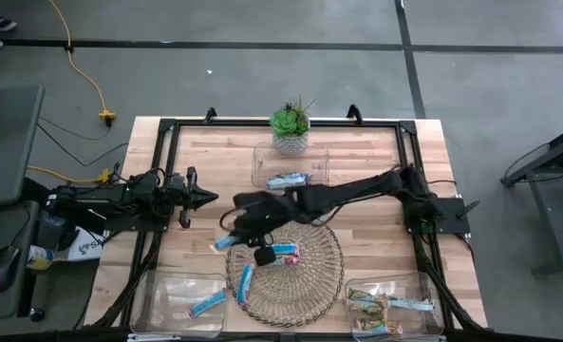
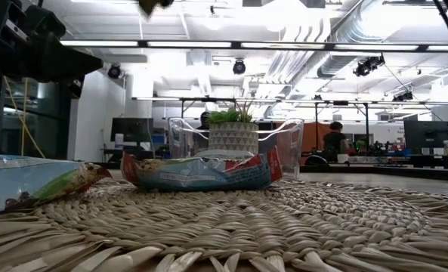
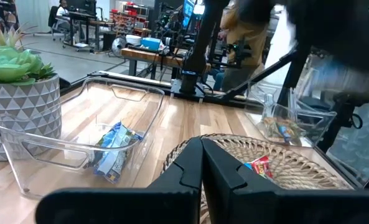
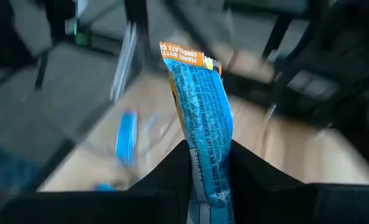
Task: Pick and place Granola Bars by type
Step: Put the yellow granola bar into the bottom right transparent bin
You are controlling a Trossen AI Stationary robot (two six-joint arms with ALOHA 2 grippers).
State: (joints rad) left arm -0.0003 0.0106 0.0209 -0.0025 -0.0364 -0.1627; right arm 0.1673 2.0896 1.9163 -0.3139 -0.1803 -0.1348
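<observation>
Three clear bins (image 1: 290,166) ring one wicker tray (image 1: 305,280): one at centre top beside a potted plant (image 1: 290,128), two at the lower corners. Two bars (image 1: 283,253) lie on the tray. The right gripper (image 1: 232,228), at frame centre, pinches a blue bar (image 4: 200,118) upright between its fingers. The left gripper (image 1: 208,198), jaws closed and empty, waits at centre left.

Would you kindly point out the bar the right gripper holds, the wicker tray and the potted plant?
blue bar (image 4: 200,106): right wrist view, mid-wrapper above the fingers.
wicker tray (image 1: 314,280): high view, bare weave right of centre.
potted plant (image 1: 290,142): high view, its patterned pot.
</observation>
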